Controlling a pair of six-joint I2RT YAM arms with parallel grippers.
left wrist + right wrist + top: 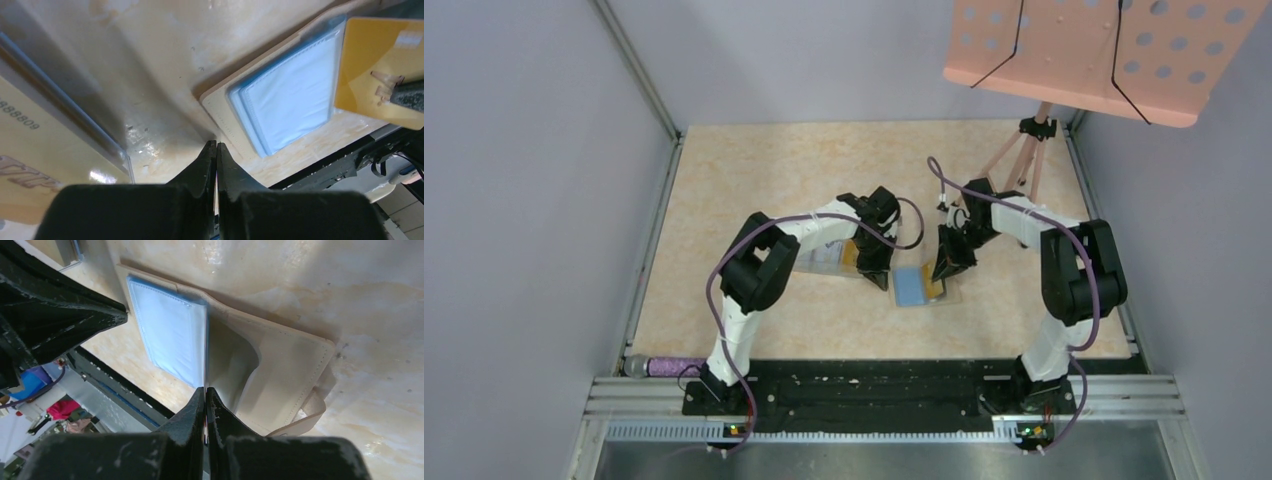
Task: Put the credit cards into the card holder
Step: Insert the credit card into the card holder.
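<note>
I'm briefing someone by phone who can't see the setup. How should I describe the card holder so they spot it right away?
On the beige table, look near the front edge, about the middle. The card holder lies open there, a flat tan wallet. Unlike the clear case to its left, it shows blue-grey lining, with a yellow card over its right side.

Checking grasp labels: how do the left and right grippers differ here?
The right gripper pinches a yellow card; the left gripper holds nothing that shows. The right one hangs over the open holder, card edge at its pockets; the left sits at the holder's edge, beside a clear box. Both are shut.
</note>
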